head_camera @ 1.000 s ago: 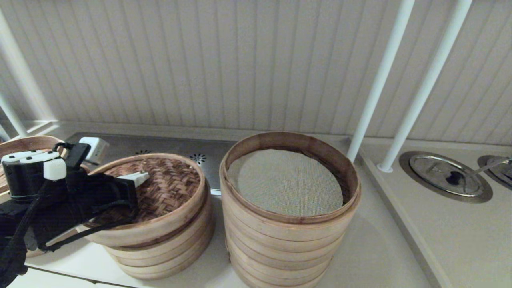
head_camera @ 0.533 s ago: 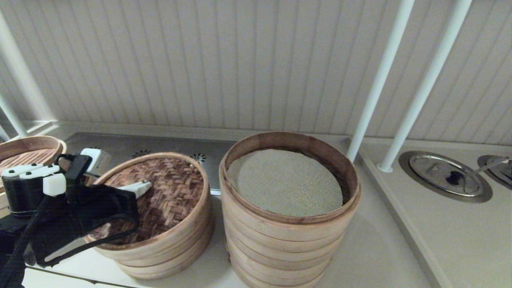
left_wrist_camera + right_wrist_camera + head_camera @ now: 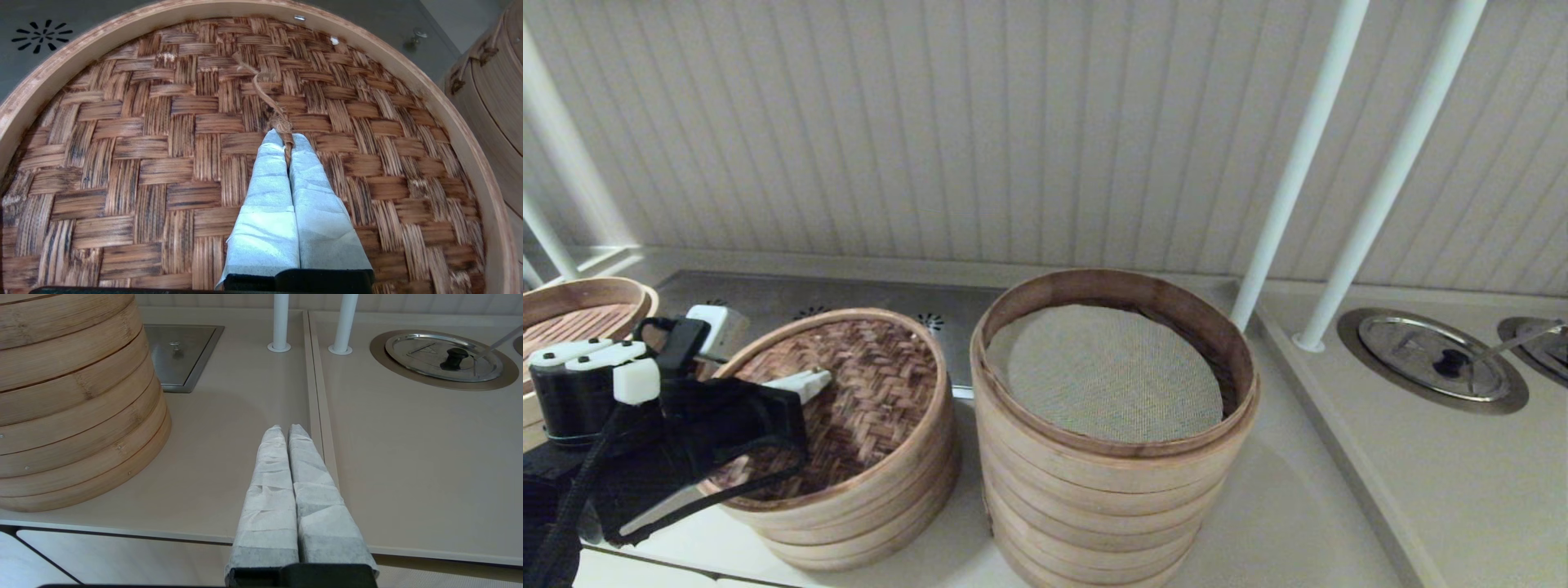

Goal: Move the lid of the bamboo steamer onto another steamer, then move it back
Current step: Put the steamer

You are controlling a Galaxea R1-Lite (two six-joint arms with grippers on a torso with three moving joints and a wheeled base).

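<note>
Your left gripper (image 3: 287, 141) sits over the bamboo steamer lid (image 3: 849, 392), its wrapped fingers (image 3: 269, 179) pinched narrow on the lid's twine handle (image 3: 269, 106). The lid lies on the shorter steamer stack (image 3: 849, 523) near the bench's (image 3: 1339, 490) front edge, apparently seated level. Just beside it, the taller steamer (image 3: 1111, 490) stands uncovered, its mesh liner (image 3: 1107, 371) showing. Your right gripper (image 3: 286, 430) hovers over bare bench near the front edge, fingers pressed together and holding nothing.
</note>
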